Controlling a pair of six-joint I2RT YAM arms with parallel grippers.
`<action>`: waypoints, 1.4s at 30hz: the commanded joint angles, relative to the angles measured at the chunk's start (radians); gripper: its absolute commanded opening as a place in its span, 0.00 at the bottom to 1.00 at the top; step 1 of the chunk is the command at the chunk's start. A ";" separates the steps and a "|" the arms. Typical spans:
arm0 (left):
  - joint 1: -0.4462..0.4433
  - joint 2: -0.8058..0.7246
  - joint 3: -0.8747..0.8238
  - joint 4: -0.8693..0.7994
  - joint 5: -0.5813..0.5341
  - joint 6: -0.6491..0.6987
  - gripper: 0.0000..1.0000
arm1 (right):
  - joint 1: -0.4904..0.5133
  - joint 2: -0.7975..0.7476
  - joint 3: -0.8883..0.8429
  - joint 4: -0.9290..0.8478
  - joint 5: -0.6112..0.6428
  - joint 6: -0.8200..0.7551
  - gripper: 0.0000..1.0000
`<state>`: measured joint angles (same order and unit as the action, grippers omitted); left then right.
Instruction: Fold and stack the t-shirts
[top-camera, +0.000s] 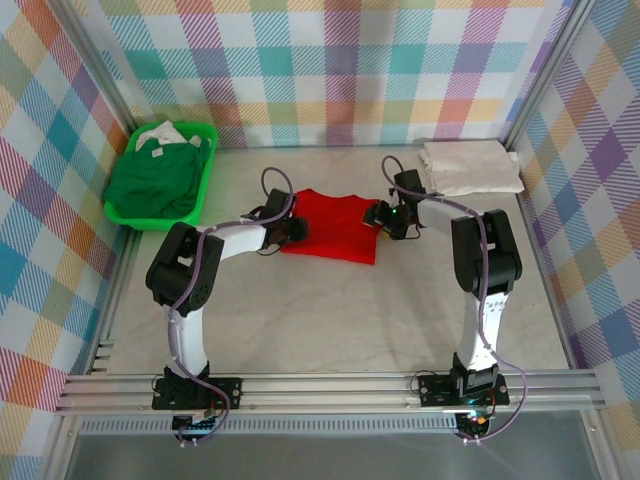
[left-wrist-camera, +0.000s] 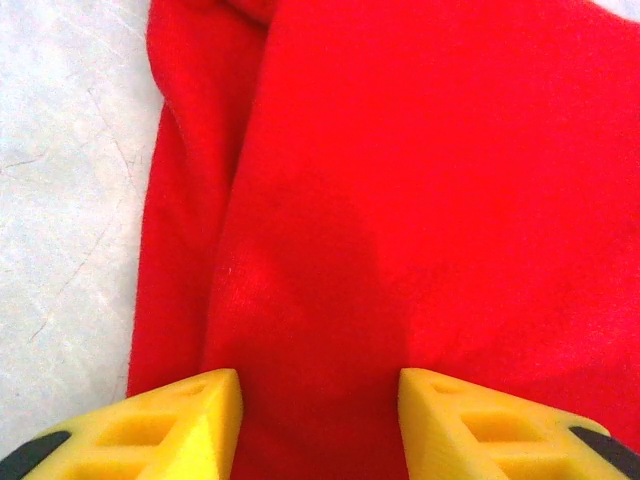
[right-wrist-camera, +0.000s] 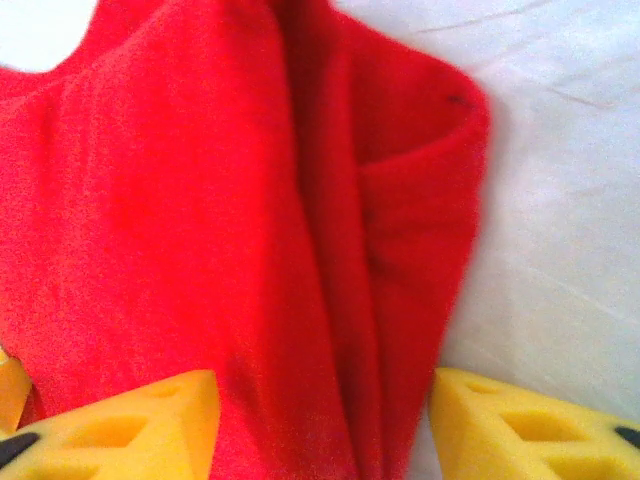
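Yellow fingertips (left-wrist-camera: 190, 420) at bottom of both wrist views, both end effectors down on red t-shirt (top-camera: 333, 228).
Left end effector (left-wrist-camera: 320, 420) jaws moderately apart, flat red cloth lying between them, nothing pinched; overhead view puts it (top-camera: 290, 228) at shirt's left edge. Right end effector (right-wrist-camera: 325, 420) jaws wide, straddling a folded ridge along shirt's right edge, bare bench (right-wrist-camera: 560, 200) just beside it; overhead it (top-camera: 383, 215) sits at shirt's right edge. Red shirt partly folded, centre of frame on bench (top-camera: 330, 320), between the two arms. Cream-white t-shirt (top-camera: 470, 165) folded, upper right, well apart from red one. Dark green t-shirt (top-camera: 155, 180) bunched in bright green basket (top-camera: 150, 219), upper left.
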<state>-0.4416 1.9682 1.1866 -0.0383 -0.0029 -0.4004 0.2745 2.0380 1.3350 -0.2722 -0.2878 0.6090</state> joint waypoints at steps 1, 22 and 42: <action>0.007 0.005 -0.041 -0.060 -0.010 -0.013 0.46 | 0.043 0.059 0.033 0.025 -0.047 -0.021 0.51; 0.003 -0.182 -0.066 -0.035 -0.030 -0.047 0.55 | 0.003 0.101 0.174 -0.050 -0.063 -0.110 0.00; -0.101 -0.606 -0.212 0.047 0.060 0.138 0.63 | -0.225 0.417 1.254 -0.757 0.178 -0.827 0.00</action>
<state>-0.5301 1.3808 1.0080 0.0021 0.0074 -0.3168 0.0673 2.3745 2.4413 -0.8722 -0.1638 -0.0700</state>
